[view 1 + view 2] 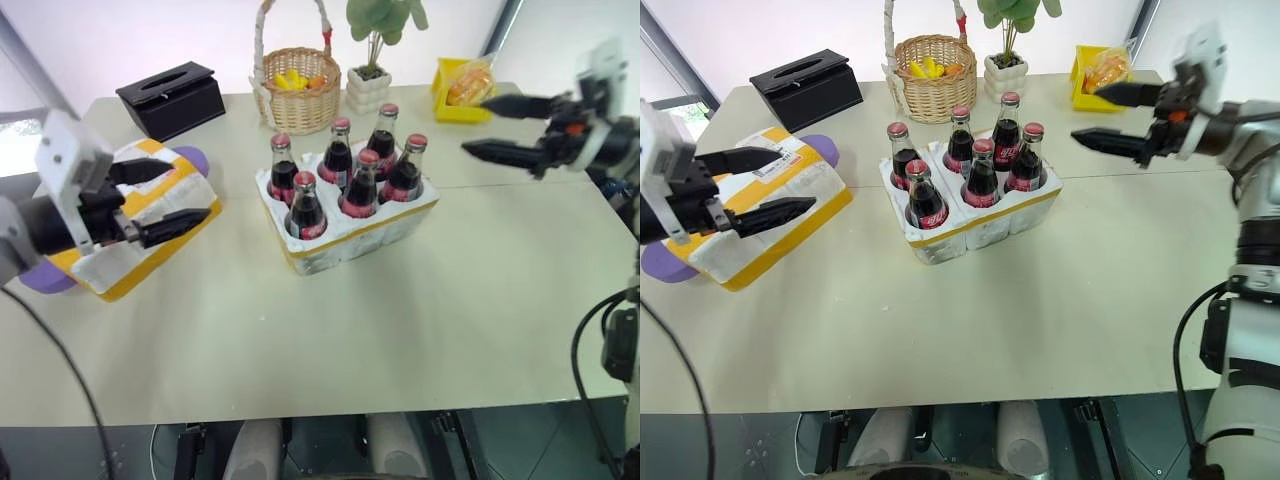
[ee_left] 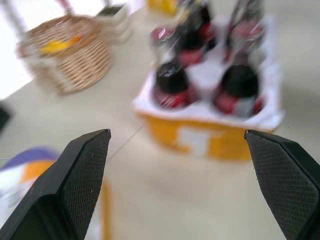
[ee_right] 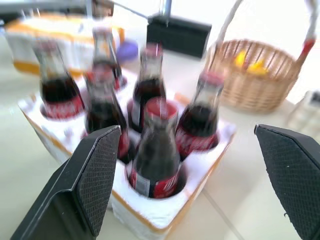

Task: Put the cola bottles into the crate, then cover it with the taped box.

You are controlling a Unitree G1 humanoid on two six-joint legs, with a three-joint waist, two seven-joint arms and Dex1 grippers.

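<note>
The white foam crate (image 1: pixel 345 243) with a yellow band stands mid-table, several red-capped cola bottles (image 1: pixel 305 207) upright in its wells. The taped box (image 1: pixel 770 245), white foam with broad yellow tape, lies at the table's left end. My left gripper (image 1: pixel 190 190) hovers open just over the box's right part, fingers pointing toward the crate (image 2: pixel 200 142). My right gripper (image 1: pixel 473 126) hangs open and empty, raised to the right of the crate and apart from it, aimed at the bottles (image 3: pixel 155 160).
Along the back stand a black tissue box (image 1: pixel 172 98), a wicker basket (image 1: pixel 296 88), a small potted plant (image 1: pixel 369 88) and a yellow container (image 1: pixel 462 90). A purple object (image 1: pixel 40 278) lies under the taped box. Bare tabletop (image 1: pixel 400 330) spreads before the crate.
</note>
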